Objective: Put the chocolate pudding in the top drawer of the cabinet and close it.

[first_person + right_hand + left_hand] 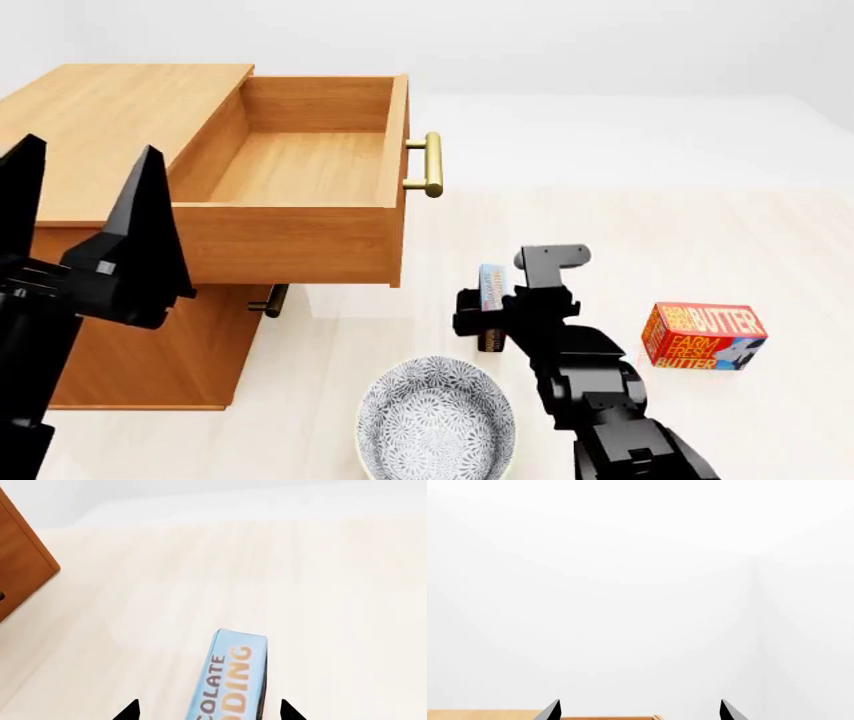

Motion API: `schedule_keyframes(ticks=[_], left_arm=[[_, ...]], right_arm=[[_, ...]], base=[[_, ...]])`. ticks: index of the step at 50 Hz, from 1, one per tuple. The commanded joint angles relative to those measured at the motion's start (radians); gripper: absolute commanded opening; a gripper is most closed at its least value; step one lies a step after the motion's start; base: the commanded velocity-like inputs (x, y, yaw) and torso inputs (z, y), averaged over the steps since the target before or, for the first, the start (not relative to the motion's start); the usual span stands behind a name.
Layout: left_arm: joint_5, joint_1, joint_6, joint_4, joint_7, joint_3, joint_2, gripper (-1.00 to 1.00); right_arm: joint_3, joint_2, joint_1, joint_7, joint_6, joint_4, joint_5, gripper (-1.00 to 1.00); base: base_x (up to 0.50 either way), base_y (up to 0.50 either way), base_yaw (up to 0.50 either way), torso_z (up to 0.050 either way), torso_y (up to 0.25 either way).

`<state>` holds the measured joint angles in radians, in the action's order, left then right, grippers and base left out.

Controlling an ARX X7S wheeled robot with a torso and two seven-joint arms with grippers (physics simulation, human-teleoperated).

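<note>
Chocolate pudding (491, 290): stands on its narrow edge on the table (641, 210), in front of the cabinet and right of the pulled-out drawer; its light blue side with orange lettering shows in the right wrist view (230, 680).
Right gripper (481, 318): right at the pudding carton. In the right wrist view the carton sits between the two black fingertips, nearer one of them, with a gap on the other side. The jaws stand wider than the carton; I cannot tell whether they touch it.
Left gripper (83, 195): raised at the left, over the cabinet's front corner, fingers pointing up and spread apart with nothing between them. Its wrist camera sees mostly white wall, with a strip of wood at the edge.
Top drawer (300, 170): pulled well out, its inside bare wood, brass bar handle (430, 165) on the front facing right.
Cabinet (107, 110): honey-brown, at the left of the table; the lower drawer's handle (274, 300) peeks out under the open drawer.
Bowl (435, 418): patterned grey and white, near the front edge, just left of the right arm.
Butter box (702, 336): orange-red, lying to the right of the right arm, well apart from the pudding.
</note>
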<state>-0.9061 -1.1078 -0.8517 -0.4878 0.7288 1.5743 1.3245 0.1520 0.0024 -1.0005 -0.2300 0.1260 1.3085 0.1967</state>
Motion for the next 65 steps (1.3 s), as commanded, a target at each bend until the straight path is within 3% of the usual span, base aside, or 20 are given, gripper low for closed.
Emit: schedule_keyframes(ticks=[1,8,22,46,47,65], left_arm=[[-0.008,0.007,-0.002,0.013,-0.008,-0.004,-0.011,1.00],[-0.016,0.012,-0.002,0.046,-0.023,-0.005,-0.039,1.00],[0.017,0.029,-0.001,-0.070,0.007,-0.002,0.057,1.00],[0.000,0.038,0.008,-0.032,-0.010,-0.009,0.022,1.00],[-0.005,0.037,0.008,-0.019,-0.014,-0.010,0.012,1.00],[-0.029,0.046,-0.005,0.062,-0.038,-0.022,-0.048,1.00]], right_arm=[[-0.013,-0.001,0.006,0.007,0.034,0.000,-0.006,1.00],[-0.031,-0.001,0.010,0.001,0.056,0.000,-0.013,1.00],[-0.014,-0.001,0.018,-0.006,0.089,0.000,0.020,1.00],[-0.056,-0.001,0.014,0.009,0.126,0.000,0.004,1.00],[-0.051,-0.002,0.013,0.010,0.127,0.000,0.005,-1.00],[-0.176,0.005,-0.002,0.032,0.111,0.000,-0.096,-1.00]], base=[[0.00,0.00,0.00,0.000,0.000],[0.00,0.00,0.00,0.000,0.000],[0.00,0.00,0.00,0.000,0.000],[0.00,0.00,0.00,0.000,0.000],[0.00,0.00,0.00,0.000,0.000],[0.00,0.00,0.00,0.000,0.000]])
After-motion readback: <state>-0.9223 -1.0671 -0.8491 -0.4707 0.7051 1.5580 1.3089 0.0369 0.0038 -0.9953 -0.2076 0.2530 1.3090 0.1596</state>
